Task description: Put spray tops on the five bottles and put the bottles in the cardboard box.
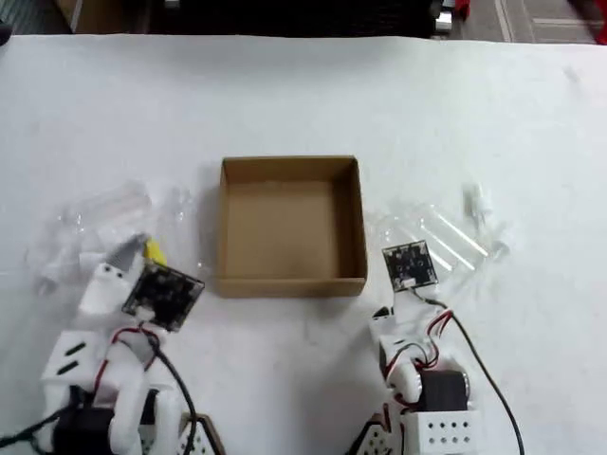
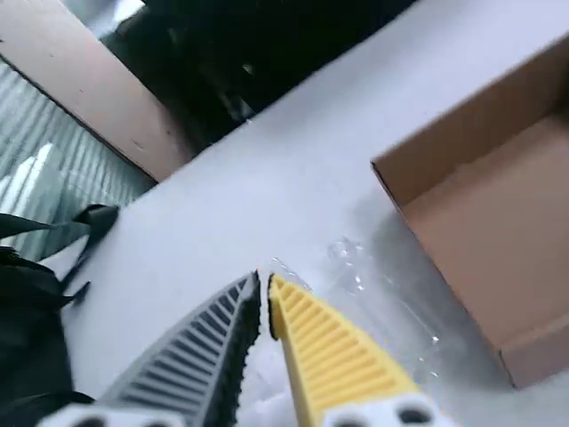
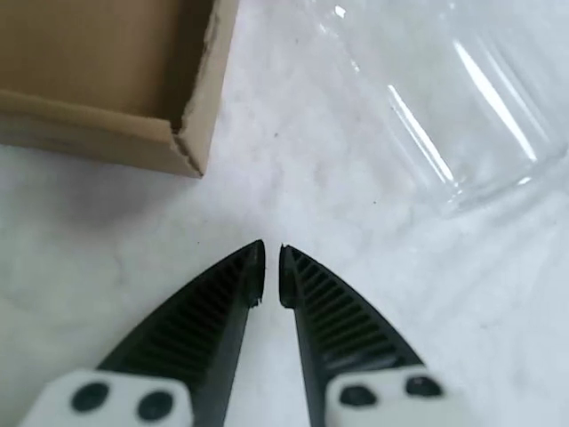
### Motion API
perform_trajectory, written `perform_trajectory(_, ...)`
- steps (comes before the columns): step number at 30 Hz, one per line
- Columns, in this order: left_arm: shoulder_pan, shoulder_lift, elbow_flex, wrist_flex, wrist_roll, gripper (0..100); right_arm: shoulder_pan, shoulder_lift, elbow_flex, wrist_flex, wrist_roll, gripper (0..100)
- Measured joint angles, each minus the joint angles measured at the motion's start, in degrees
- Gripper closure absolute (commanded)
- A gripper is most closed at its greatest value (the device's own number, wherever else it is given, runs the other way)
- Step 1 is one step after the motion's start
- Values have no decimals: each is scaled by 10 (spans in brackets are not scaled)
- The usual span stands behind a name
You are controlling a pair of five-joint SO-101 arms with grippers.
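Left claw: grey and yellow fingers clenched together, nothing between them. It hangs low over the desk, tips just beside a heap of clear bottles at the left.

Right claw: black fingers drawn in to a thin slit, holding nothing. It points at bare desk between the cardboard box corner and a second group of clear bottles, which lie on their sides near the box's right wall. No bottle touches either claw.

The box sits mid-desk, open-topped, nothing inside, with bare room beyond its far side.

A small white spray top lies just past the right-hand bottles.

The left heap is tangled; I cannot count the bottles.
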Motion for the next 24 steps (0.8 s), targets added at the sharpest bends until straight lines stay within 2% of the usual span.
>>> perform_trajectory(8, -21, 0, -157, 6, 100, 978, -1, 0, 0, 15, 0, 981)
perform_trajectory(24, -26, 2, -272, 5, 112, 955, -1, 0, 0, 31, 0, 981)
